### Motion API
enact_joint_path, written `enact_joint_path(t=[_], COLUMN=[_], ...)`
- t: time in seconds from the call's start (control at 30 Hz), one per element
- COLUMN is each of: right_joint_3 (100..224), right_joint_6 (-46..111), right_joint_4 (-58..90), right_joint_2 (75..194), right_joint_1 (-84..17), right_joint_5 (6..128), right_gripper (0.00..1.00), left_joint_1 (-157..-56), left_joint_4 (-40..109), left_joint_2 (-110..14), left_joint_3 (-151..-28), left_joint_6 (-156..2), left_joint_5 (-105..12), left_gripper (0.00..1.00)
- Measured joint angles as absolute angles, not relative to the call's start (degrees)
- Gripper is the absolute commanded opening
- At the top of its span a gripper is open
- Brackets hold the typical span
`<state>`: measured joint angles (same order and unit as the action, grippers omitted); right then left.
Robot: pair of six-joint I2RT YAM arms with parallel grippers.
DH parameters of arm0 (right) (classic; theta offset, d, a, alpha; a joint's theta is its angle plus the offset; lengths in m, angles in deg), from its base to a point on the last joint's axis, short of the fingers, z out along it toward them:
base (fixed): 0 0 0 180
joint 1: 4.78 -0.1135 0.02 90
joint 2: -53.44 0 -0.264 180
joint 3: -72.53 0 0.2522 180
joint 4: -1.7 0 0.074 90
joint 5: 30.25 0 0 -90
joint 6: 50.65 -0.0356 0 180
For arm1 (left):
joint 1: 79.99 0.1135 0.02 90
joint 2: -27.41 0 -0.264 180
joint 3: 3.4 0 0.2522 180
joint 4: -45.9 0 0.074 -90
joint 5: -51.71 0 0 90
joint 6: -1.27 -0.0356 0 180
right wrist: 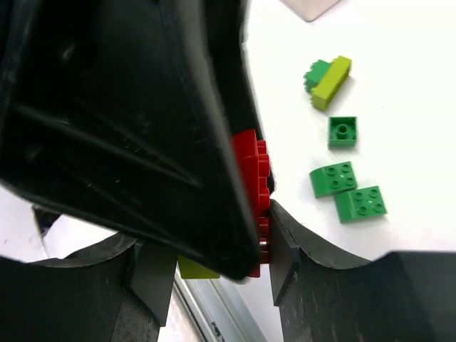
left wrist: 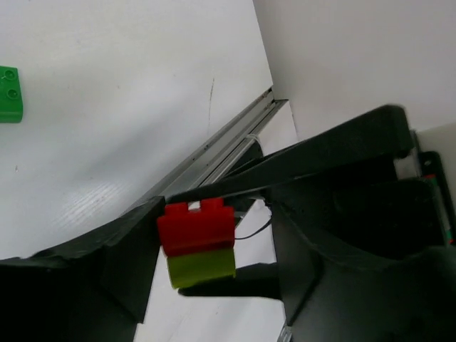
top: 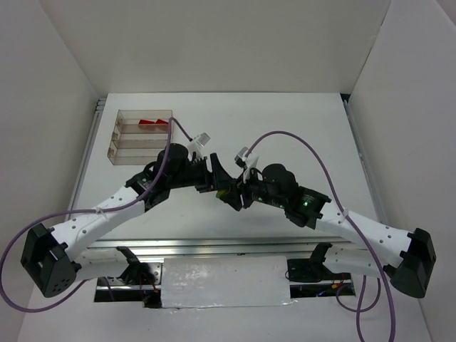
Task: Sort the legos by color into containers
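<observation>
White table [top: 299,121] carries clear tray [top: 135,140] and loose green bricks [right wrist: 342,132].

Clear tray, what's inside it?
Red bricks lie in the tray's farthest compartment. The other two look empty, but the left arm hides the near right corner.

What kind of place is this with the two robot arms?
Probably a robot lab test booth: two arms bolted to a white table, plain white walls boxing it in, and a clear tray holding red bricks.

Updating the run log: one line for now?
left gripper, right gripper: at red-lime pair; grip: unclear; tray: red bricks; greens: on table
</observation>
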<state>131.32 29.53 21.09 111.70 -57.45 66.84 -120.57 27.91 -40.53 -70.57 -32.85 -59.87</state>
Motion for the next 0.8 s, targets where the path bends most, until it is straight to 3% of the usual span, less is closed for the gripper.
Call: enact_joint_path(t=[0.07,0.13,0.17,0.27,0.33,0.37,0.4,0.43,0.47,0.67,0.8], right_joint_3=[131.39,131.41,131.63,132.07,132.15,132.15,132.15,132.15,132.11,131.58,130.99], right_joint_6=[29.09,28.7,28.48,28.57,28.48,28.5,28.52,28.52,28.08,28.13,28.04], right_joint_4=[21.02,21.0,21.09,21.26,21.24,21.22,21.24,21.22,21.13,21.31,23.06], right_joint_2=[111.61,111.59,111.59,112.16,112.27,112.27,112.27,112.27,112.2,108.62,103.61], right_joint_1=[-57.51,-57.69,-57.71,-57.99,-58.01,-58.01,-58.01,-57.97,-57.82,-55.02,-48.09], right_joint_5=[65.18,63.65,63.13,62.27,62.36,62.51,62.67,63.24,64.0,75.45,87.28], right_gripper=[0.0,0.0,0.0,0.0,0.07,0.18,0.44,0.85,0.98,1.0,0.99], left_joint_1=[-120.63,-120.57,-120.48,-120.55,-120.5,-120.5,-120.5,-120.5,-120.5,-121.05,-121.05], left_joint_4=[27.89,27.84,27.47,27.63,27.69,27.69,27.71,27.76,27.82,30.01,33.29], left_joint_2=[-39.92,-39.48,-39.37,-39.19,-39.19,-39.19,-39.19,-39.19,-39.13,-35.79,-33.18], left_joint_3=[-69.74,-69.22,-69.04,-69.0,-69.0,-69.0,-69.0,-69.0,-68.98,-68.91,-68.54], left_joint_6=[-32.87,-32.74,-32.89,-32.81,-33.05,-33.09,-33.31,-33.57,-34.12,-39.52,-44.39], left_joint_5=[-59.46,-58.65,-58.02,-57.27,-57.23,-57.32,-57.38,-57.47,-57.78,-61.14,-64.73], left_gripper=[0.61,0.4,0.26,0.01,0.0,0.0,0.0,0.0,0.0,0.0,0.0])
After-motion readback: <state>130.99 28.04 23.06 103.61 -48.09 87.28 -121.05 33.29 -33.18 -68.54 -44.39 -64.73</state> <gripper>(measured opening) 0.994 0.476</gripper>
